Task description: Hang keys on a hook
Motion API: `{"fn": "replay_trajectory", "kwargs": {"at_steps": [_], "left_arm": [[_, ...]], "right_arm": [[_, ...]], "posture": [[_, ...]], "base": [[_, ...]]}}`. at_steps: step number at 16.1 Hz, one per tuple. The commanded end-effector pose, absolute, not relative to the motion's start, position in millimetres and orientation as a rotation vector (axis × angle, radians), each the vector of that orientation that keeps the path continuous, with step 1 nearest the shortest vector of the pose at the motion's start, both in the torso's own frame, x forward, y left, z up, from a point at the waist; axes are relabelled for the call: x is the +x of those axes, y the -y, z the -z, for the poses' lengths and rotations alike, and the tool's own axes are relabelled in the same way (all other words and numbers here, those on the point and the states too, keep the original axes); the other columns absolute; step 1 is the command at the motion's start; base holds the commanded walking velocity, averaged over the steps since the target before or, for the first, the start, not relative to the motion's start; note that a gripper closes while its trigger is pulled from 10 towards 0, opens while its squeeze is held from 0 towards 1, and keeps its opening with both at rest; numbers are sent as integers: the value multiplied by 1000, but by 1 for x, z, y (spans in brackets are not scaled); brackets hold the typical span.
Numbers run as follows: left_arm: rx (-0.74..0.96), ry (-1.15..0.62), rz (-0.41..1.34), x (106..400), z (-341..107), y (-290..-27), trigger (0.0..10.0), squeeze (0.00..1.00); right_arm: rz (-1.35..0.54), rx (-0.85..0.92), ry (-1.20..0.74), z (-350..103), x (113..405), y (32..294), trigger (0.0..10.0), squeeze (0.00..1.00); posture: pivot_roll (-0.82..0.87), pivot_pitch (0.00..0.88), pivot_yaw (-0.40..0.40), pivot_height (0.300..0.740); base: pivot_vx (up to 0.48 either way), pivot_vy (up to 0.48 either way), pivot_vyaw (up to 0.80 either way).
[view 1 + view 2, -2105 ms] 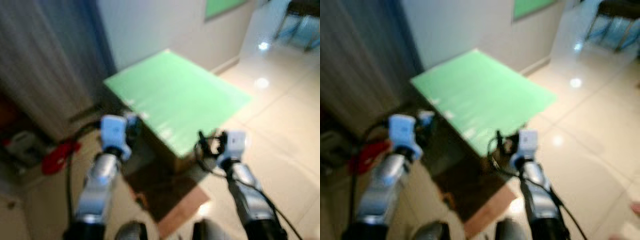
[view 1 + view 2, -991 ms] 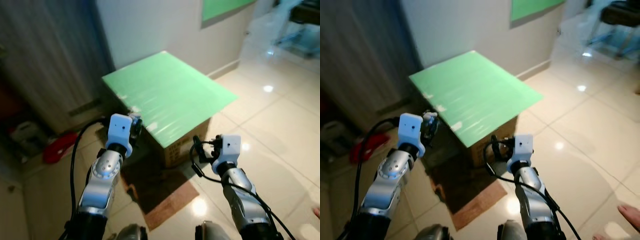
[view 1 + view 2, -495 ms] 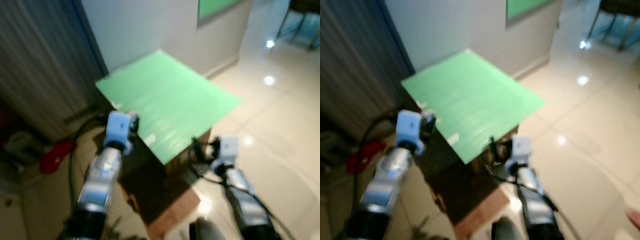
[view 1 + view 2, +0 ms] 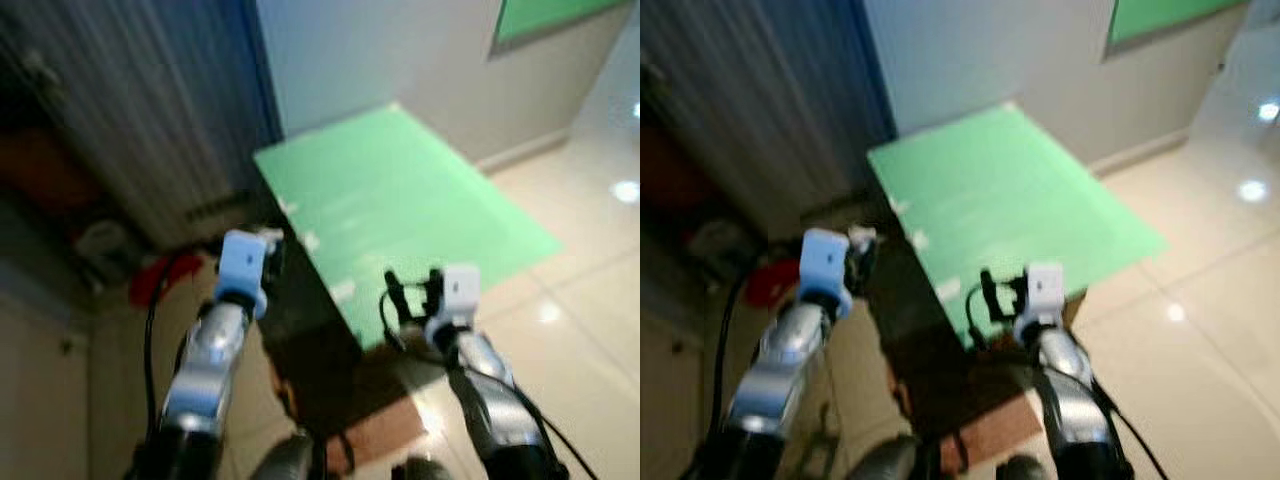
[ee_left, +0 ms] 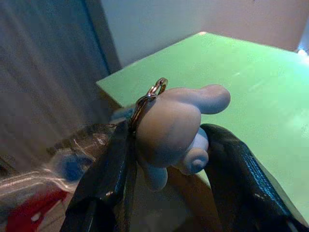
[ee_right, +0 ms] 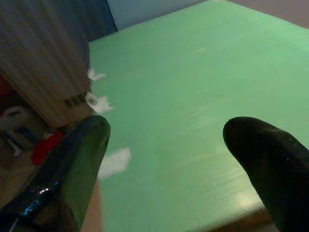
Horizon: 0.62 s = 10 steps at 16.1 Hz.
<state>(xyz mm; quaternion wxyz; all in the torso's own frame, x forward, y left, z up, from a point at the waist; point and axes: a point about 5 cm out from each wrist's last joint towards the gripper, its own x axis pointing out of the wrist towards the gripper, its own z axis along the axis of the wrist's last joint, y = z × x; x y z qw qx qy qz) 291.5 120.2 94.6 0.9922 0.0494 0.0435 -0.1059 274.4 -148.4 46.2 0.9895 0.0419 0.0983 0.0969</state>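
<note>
A pale, rounded figure charm (image 5: 174, 126) on a metal key ring (image 5: 150, 94) sits between the two black fingers of my left gripper (image 5: 166, 140), which is shut on it. In the eye views the left gripper (image 4: 264, 247) is held up in front of me, near the left edge of a green board (image 4: 400, 200). My right gripper (image 4: 410, 291) is raised at the board's near edge. Its fingers (image 6: 72, 159) stand wide apart with nothing between them, over the green surface (image 6: 183, 87).
The green board lies flat on a low box by the pale wall (image 4: 370, 50). A grey ribbed curtain or panel (image 4: 130, 90) is on the left, with a red object (image 4: 158, 277) and a white container (image 4: 98, 240) at its foot. A brown mat (image 4: 372, 420) and glossy tiles (image 4: 590, 330) lie below.
The whole picture has swung, so the camera has turned; more of the grey panel on the left now shows. Both arms keep the same raised pose, with the charm still held.
</note>
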Motion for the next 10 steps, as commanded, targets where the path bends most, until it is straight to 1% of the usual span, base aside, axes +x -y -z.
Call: {"fn": "replay_trajectory", "kwargs": {"at_steps": [1, 3, 4, 5, 7, 10], "left_arm": [[104, -79, 208, 288, -93, -123, 0, 0], [148, -12, 176, 283, -92, -133, 0, 0], [90, 21, 130, 279, -93, -142, 0, 0], [52, 37, 85, 274, -94, -152, 0, 0], [6, 60, 0, 264, -99, -171, 0, 0], [39, 92, -67, 261, -105, -176, 0, 0]], "right_arm": [[-196, 85, -206, -45, 273, 148, 10000, 0], [-171, 90, -170, -49, 274, 150, 10000, 0], [-160, 88, -132, -54, 275, 152, 10000, 0], [-146, 93, -94, -60, 276, 154, 10000, 0], [-118, 108, -12, -72, 274, 160, 10000, 0], [-98, 89, 38, -78, 270, 166, 10000, 0]], "posture": [[-139, 78, 94, 705], [-147, 72, 101, 721], [-156, 71, 107, 730], [-165, 68, 111, 739], [-162, 65, 111, 740], [-152, 60, 111, 740]], "base": [[0, 0, 469], [0, 0, 425], [0, 0, 400], [0, 0, 0], [0, 0, 0], [0, 0, 0]]}}
